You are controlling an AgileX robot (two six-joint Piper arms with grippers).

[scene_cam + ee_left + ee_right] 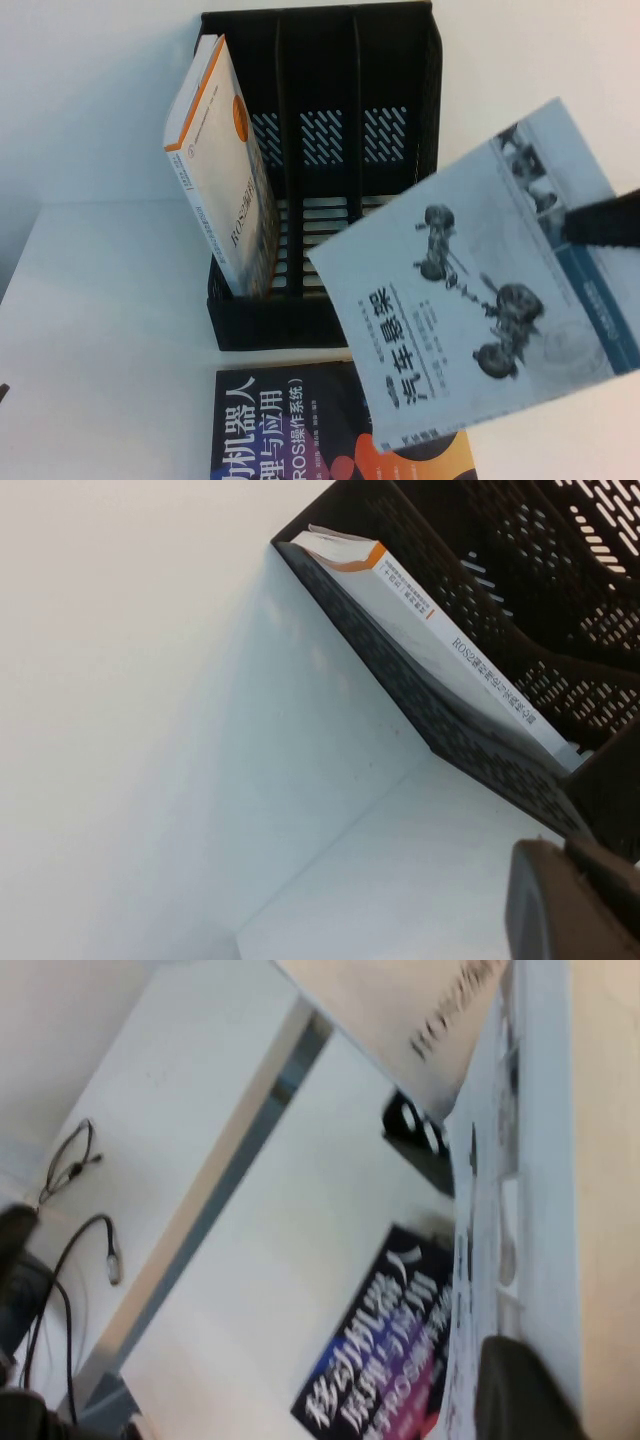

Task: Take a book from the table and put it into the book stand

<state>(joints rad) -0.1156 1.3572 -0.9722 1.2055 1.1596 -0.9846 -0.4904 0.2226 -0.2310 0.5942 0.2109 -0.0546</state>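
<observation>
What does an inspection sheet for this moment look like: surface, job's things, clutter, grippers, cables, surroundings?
Surface: white table, plain, bare on the left side.
Job's things: the book, thin white paperback, lifted off the table and tilted in front of the book stand; the stand's middle and right compartments hold nothing.
Clutter: thick white book with orange band leaning in the stand's left compartment; dark book flat on the table in front of the stand.
Grippers: right gripper at the lifted book's right edge, jaws closed on it; left gripper raised beside the stand's left wall, holding nothing seen.
Cables: black cables off the table, seen only in the right wrist view.
Surroundings: white wall behind the stand.
</observation>
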